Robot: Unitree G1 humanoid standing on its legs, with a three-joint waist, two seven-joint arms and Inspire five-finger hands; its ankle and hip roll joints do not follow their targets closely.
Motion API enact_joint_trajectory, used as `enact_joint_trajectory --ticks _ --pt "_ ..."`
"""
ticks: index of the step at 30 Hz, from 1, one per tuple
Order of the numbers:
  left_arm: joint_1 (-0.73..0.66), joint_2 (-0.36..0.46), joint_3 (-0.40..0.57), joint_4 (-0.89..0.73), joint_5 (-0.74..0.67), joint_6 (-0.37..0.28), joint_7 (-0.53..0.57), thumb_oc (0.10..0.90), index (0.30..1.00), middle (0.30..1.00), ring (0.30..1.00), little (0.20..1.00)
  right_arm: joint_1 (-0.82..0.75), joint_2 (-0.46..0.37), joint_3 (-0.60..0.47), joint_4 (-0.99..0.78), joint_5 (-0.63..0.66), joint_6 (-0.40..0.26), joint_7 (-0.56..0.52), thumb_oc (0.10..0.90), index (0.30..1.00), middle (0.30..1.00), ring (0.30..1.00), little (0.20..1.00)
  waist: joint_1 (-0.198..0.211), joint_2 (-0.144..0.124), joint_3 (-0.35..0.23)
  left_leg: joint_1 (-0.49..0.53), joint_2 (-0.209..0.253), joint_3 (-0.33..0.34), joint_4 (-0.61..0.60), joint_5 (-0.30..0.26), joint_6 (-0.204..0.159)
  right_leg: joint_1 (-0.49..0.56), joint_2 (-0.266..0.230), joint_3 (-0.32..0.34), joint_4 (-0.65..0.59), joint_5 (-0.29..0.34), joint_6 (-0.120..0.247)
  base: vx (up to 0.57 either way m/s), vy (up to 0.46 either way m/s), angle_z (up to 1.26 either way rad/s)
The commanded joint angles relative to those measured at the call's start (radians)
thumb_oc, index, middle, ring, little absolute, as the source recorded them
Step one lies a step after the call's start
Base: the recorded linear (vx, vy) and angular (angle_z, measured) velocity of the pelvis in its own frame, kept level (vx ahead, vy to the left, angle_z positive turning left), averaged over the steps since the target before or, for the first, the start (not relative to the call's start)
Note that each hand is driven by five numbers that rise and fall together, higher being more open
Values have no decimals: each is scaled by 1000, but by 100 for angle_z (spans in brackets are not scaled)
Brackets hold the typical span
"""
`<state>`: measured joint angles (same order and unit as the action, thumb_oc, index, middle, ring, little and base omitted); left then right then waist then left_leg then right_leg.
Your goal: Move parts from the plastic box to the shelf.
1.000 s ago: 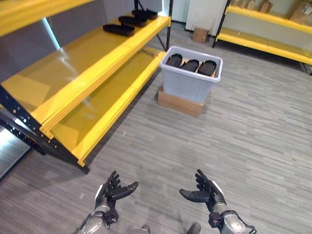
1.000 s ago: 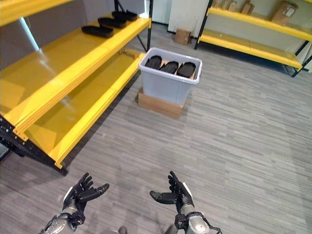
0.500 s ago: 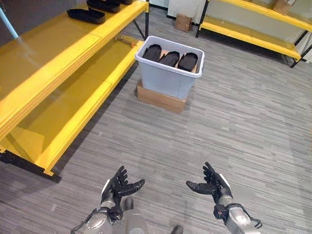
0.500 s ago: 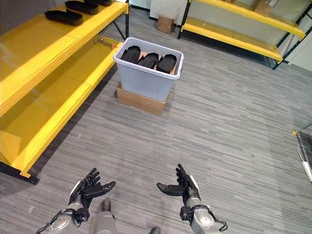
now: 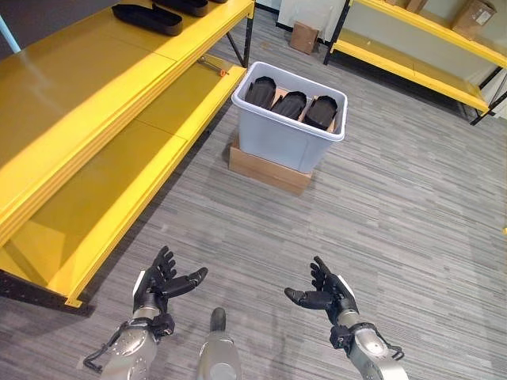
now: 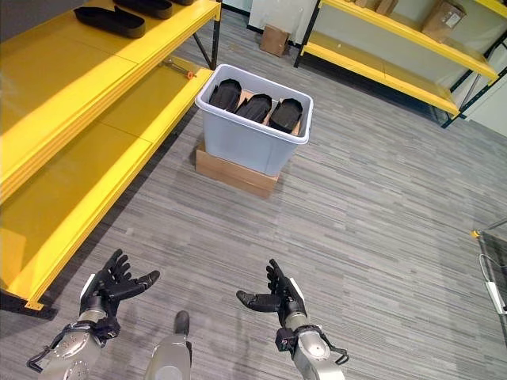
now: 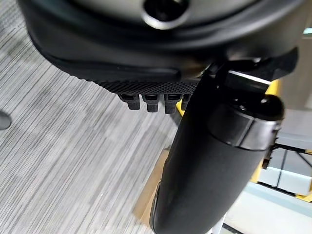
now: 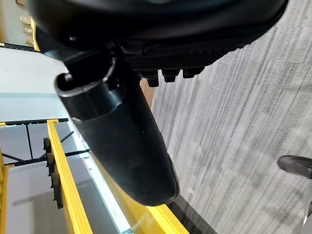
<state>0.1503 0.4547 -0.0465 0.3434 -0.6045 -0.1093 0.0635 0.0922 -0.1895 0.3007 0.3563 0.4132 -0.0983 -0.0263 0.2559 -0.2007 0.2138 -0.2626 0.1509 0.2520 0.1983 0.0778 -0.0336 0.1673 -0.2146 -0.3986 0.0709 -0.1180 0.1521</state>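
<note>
Both hands hang palms inward over the floor with fingers spread and nothing in them — left hand (image 5: pixel 162 281), right hand (image 5: pixel 325 293). Well ahead, the plastic box (image 5: pixel 287 141) sits on a cardboard box (image 5: pixel 268 170), three black parts (image 5: pixel 291 104) inside. Beside it stands the yellow shelf (image 5: pixel 87 87), more parts (image 6: pixel 109 20) on top — the right eye view also shows a far shelf (image 6: pixel 396 43).

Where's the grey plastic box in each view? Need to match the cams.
Left eye view: plastic box upper centre, on a cardboard base, right of the yellow shelf.
Right eye view: plastic box upper centre, slightly further left.
Wrist views: I cannot make it out.
Shared landmark: three black parts in a row inside it.
</note>
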Motion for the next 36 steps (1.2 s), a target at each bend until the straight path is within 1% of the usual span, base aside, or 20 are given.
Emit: enact_joint_trajectory --ticks 1,3,6,9,11,14,15,18,19,21,22,25,28,29,30,31,32,33,34,36 --pt "13 18 -28 -97 23 -72 5 900 1000 1000 1000 1000 -21 -47 -48 -110 0 -61 -4 900 1000 1000 1000 1000 -3 57 -46 20 -34 -66 -38 -58 34 -83 35 -31 310 135 38 221 329 -6" --pt "15 19 -34 -96 25 -72 6 900 1000 1000 1000 1000 -19 -43 -47 -113 -6 -58 1 900 1000 1000 1000 1000 -9 62 -46 32 -56 -63 -27 -86 53 -103 26 -10 382 186 61 168 289 -5" --pt "22 12 -47 -101 28 -70 6 900 1000 1000 1000 1000 -8 -39 -53 -122 -13 -54 1 900 1000 1000 1000 1000 -43 117 -41 85 -69 -56 -55 -89 86 -190 59 18 575 299 86 204 347 12" --pt "28 9 -54 -106 37 -69 -3 900 1000 1000 1000 1000 17 -41 -58 -143 -15 -53 10 900 1000 1000 1000 1000 -75 159 -31 146 -92 -56 -88 -105 103 -253 47 -8 601 308 91 208 248 30" --pt "31 2 -57 -97 31 -68 -12 900 1000 1000 1000 1000 32 -46 -61 -144 -6 -55 15 900 1000 1000 1000 1000 -92 171 -35 199 -117 -65 -110 -127 103 -286 -13 -62 449 247 58 310 186 -5" --pt "29 -1 -64 -88 31 -60 -22 900 1000 1000 1000 1000 33 -51 -66 -137 -5 -57 10 900 1000 1000 1000 1000 -96 175 -37 220 -121 -74 -108 -145 99 -302 -52 -82 306 220 30 236 28 10" --pt "34 -5 -59 -87 33 -57 -27 900 1000 1000 1000 1000 34 -55 -72 -140 -5 -57 4 900 1000 1000 1000 1000 -99 173 -35 235 -124 -80 -107 -159 91 -316 -70 -67 159 239 27 354 -60 26" --pt "35 -8 -48 -81 34 -57 -29 900 1000 1000 1000 1000 36 -57 -76 -145 -16 -57 -3 900 1000 1000 1000 1000 -92 184 -33 261 -108 -96 -101 -198 71 -304 -97 -67 29 280 58 257 -63 14" --pt "33 -11 -43 -74 44 -60 -32 900 1000 1000 1000 1000 32 -57 -77 -143 -25 -56 -10 900 1000 1000 1000 1000 -86 183 -34 271 -103 -96 -98 -213 65 -295 -127 -84 -51 329 77 245 -62 15" --pt "30 -12 -39 -72 51 -60 -33 900 1000 1000 1000 1000 25 -63 -81 -141 -33 -53 -15 900 1000 1000 1000 1000 -81 182 -36 277 -104 -102 -85 -235 63 -299 -147 -75 -85 370 88 326 -40 23" --pt "20 -15 -47 -59 55 -59 -40 900 1000 1000 1000 1000 18 -67 -75 -144 -33 -51 -10 900 1000 1000 1000 1000 -85 148 -38 284 -135 -99 -69 -243 69 -297 -149 -70 -100 394 80 253 6 24" --pt "6 -26 -56 -53 57 -59 -43 900 1000 1000 1000 1000 17 -65 -77 -142 -29 -51 -8 900 1000 1000 1000 1000 -88 129 -51 301 -144 -112 -52 -268 61 -279 -150 -92 -92 413 88 347 -35 31" --pt "1 -35 -50 -43 50 -60 -35 900 1000 1000 1000 1000 16 -69 -76 -142 -15 -55 -4 900 1000 1000 1000 1000 -100 141 -69 328 -96 -129 7 -306 33 -255 -105 -113 -51 370 88 364 -60 53" --pt "0 -35 -51 -44 50 -60 -35 900 1000 1000 1000 1000 15 -70 -77 -143 -15 -55 -4 900 1000 1000 1000 1000 -102 129 -64 319 -111 -124 6 -288 37 -261 -121 -122 -55 381 78 478 -159 18" --pt "-5 -36 -51 -46 36 -61 -30 900 1000 1000 1000 1000 16 -71 -76 -137 7 -61 -9 900 1000 1000 1000 1000 -105 131 -76 300 -35 -135 146 -266 -24 -225 -34 -116 -63 307 53 249 -132 -15" --pt "-6 -37 -52 -47 36 -61 -30 900 1000 1000 1000 1000 16 -72 -78 -137 8 -61 -9 900 1000 1000 1000 1000 -107 120 -72 287 -47 -132 151 -250 -19 -230 -47 -127 -67 317 40 445 -190 -2" --pt "-7 -36 -53 -48 33 -61 -30 900 1000 1000 1000 1000 12 -76 -74 -137 16 -67 -9 900 1000 1000 1000 1000 -102 130 -74 265 -11 -141 240 -246 -44 -209 0 -119 -73 286 32 79 -63 -1" --pt "-7 -36 -53 -48 33 -61 -30 900 1000 1000 1000 1000 12 -76 -74 -137 16 -67 -9 900 1000 1000 1000 1000 -102 130 -74 264 -11 -142 242 -247 -44 -209 1 -119 -73 286 32 296 -149 3" --pt "-12 -30 -58 -56 26 -61 -33 900 1000 1000 1000 1000 3 -88 -69 -139 25 -73 -11 900 1000 1000 1000 1000 -91 123 -65 209 25 -141 406 -164 -85 -174 58 -123 -95 243 -12 194 -138 -16" --pt "-16 -23 -58 -70 30 -62 -23 900 1000 1000 1000 1000 -5 -100 -64 -139 30 -82 -19 900 1000 1000 1000 1000 -77 114 -39 139 67 -146 575 -78 -114 -139 99 -131 -112 200 -56 194 -162 -6"
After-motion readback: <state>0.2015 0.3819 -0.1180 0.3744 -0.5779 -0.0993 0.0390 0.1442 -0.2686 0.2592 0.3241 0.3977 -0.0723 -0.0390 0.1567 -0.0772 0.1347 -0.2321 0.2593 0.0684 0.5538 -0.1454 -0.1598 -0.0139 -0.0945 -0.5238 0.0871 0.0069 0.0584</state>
